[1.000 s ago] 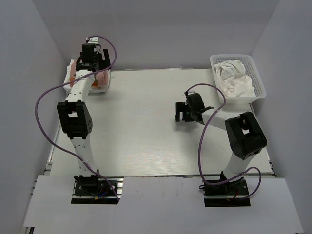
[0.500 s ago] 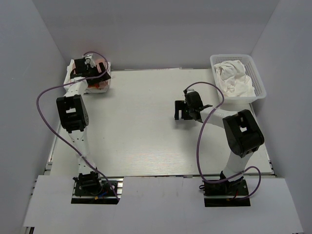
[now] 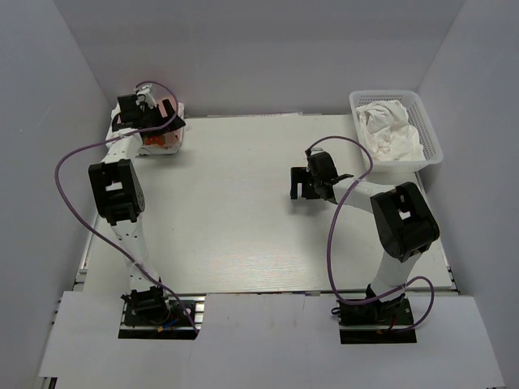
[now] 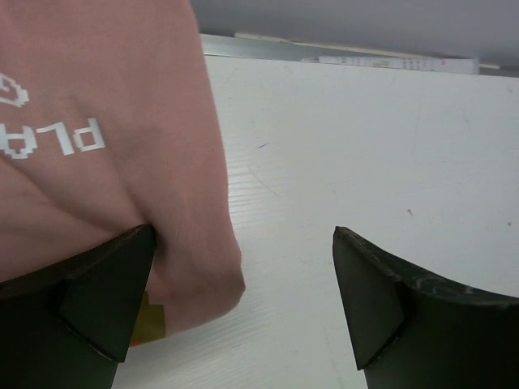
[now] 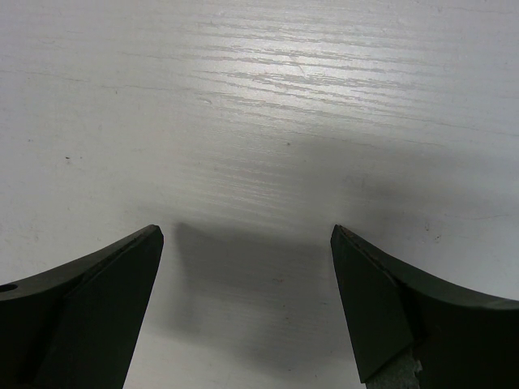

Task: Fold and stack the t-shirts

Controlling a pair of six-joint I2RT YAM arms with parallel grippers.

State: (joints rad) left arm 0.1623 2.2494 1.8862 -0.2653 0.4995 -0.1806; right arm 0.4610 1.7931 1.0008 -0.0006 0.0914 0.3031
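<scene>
The dusty-pink t-shirt (image 3: pixel 168 135) lies folded at the table's far left corner. In the left wrist view it (image 4: pixel 105 146) shows white lettering and a bit of orange print at its lower edge. My left gripper (image 3: pixel 152 121) hovers over it, open (image 4: pixel 243 300). Its left finger (image 4: pixel 97 300) touches the shirt's folded edge and its right finger is over bare table. The white t-shirts (image 3: pixel 389 128) lie crumpled in a basket at the far right. My right gripper (image 3: pixel 304 188) is open and empty (image 5: pixel 247 300), low over bare table right of centre.
A white plastic basket (image 3: pixel 434 150) stands at the far right corner against the wall. Grey walls close in the table on the left, back and right. Purple cables loop off both arms.
My left gripper has turned and moved lower over the pink shirt at the far left corner. The right gripper has barely moved.
</scene>
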